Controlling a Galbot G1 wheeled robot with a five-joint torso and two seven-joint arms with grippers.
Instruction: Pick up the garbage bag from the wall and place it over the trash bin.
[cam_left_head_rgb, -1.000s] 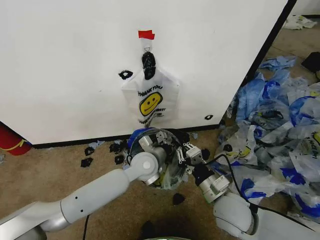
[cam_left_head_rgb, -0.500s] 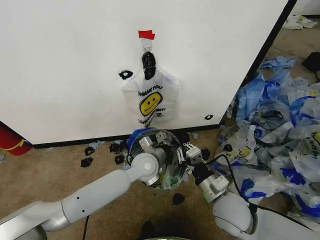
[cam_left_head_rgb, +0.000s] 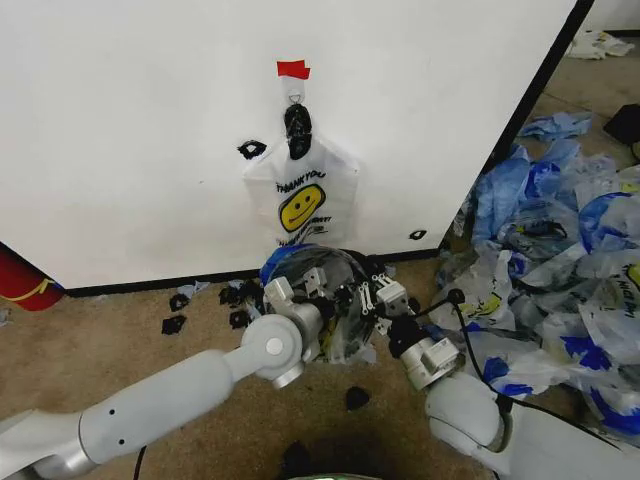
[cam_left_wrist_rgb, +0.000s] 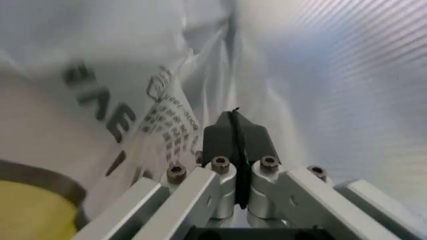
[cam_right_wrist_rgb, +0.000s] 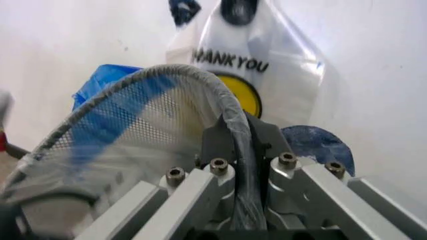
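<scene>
Head view puts the bin (cam_left_head_rgb: 325, 300) on the carpet (cam_left_head_rgb: 130, 340) just in front of the wall (cam_left_head_rgb: 150, 130), standing with its open mouth facing up toward me, with the bag (cam_left_head_rgb: 345, 335) draped over its rim and blue patches showing through. I see both arms meeting right at it. My left gripper (cam_left_head_rgb: 312, 284) is down inside the bin's mouth; on the left wrist view its pads (cam_left_wrist_rgb: 223, 137) are pressed flat together with thin plastic (cam_left_wrist_rgb: 320, 85) all around them, and I cannot tell whether a fold is actually caught between them. My right gripper (cam_left_head_rgb: 372, 296) is on the bin's right side; on the right wrist view its pads (cam_right_wrist_rgb: 220, 137) are clamped on the wrapped rim (cam_right_wrist_rgb: 227, 100), plastic film pinched against the mesh.

Behind the bin, a single smiley bag (cam_left_head_rgb: 300, 200) hangs against the wall from a hook (cam_left_head_rgb: 294, 98), tied with a black knot (cam_left_head_rgb: 297, 130), under a bit of red tape (cam_left_head_rgb: 293, 69). The yellow face and THANK YOU print show clearly there, and the same print turns up past the rim on the right wrist view (cam_right_wrist_rgb: 230, 62). Black scraps (cam_left_head_rgb: 175, 312) dot the carpet along the wall's base strip (cam_left_head_rgb: 140, 287). Off to my right lies a big heap of loose bags (cam_left_head_rgb: 560, 260), blue and white. A red object (cam_left_head_rgb: 20, 280) pokes in at the far left edge.
</scene>
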